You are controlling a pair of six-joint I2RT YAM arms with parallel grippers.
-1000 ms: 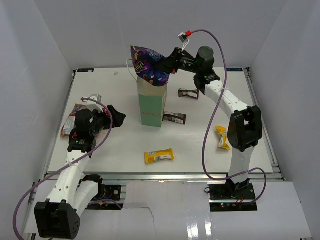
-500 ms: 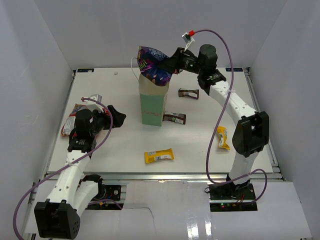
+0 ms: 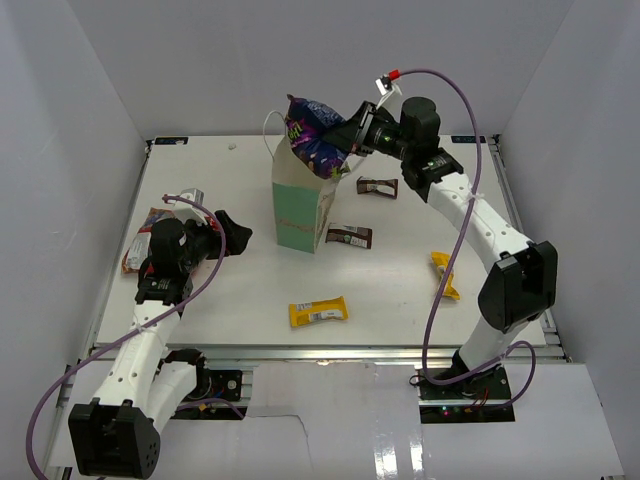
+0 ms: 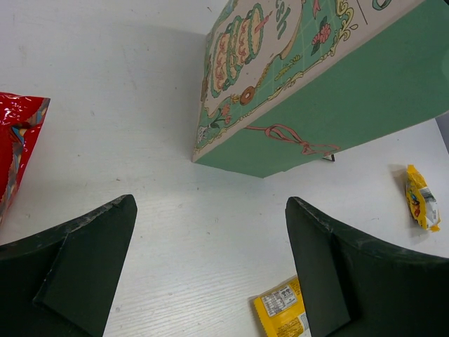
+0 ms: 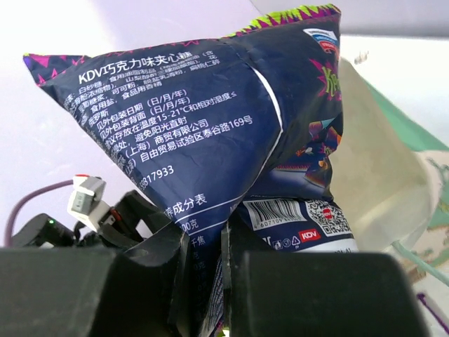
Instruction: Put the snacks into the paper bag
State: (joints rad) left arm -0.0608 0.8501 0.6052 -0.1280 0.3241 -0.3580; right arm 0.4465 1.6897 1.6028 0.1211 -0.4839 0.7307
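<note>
Overhead: the right gripper (image 3: 350, 133) clamps the blue bag (image 3: 315, 135) over the mouth of the paper bag (image 3: 300, 205), toward 12 o'clock. Left wrist: the left gripper (image 4: 210, 217) is spread and idle. Right wrist: the bag corner is apparently inside; lower straight, then release.

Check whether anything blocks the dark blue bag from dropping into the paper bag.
Nothing visible does. The right gripper holds the dark blue bag at the paper bag's open top, with no other item between them.
</note>
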